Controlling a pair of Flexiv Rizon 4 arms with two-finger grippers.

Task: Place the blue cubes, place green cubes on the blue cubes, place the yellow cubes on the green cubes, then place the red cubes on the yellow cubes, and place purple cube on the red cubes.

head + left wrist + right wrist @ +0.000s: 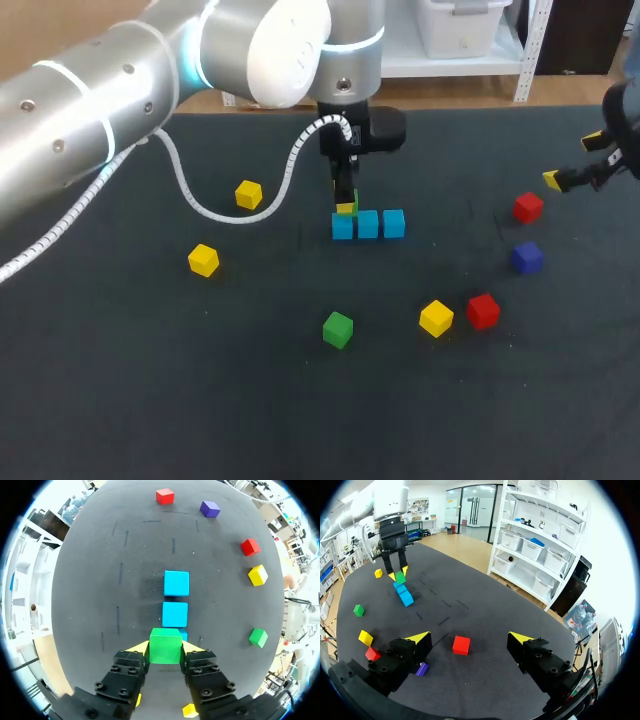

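The left fingers [138,648] pinch a green cube [165,649] from two sides, their yellow tips pressed against its opposite faces. This cube sits right over the nearest of three blue cubes, of which only a sliver [183,634] shows beneath it; whether it rests on that cube or hangs just above it cannot be told. The second blue cube [175,614] and the third blue cube [176,583] continue the row ahead of the fingers, close together on the dark worktop [120,380]. The right fingers [420,638] stand spread wide apart near the worktop's far right edge, with a red cube [461,645] lying on the surface between and ahead of them, touched by neither. Loose around the row lie a second green cube [338,329], a yellow cube [436,318] just beside another red cube [483,310], a purple cube [526,257], and two more yellow cubes [248,194] [203,260] well apart on the left side.
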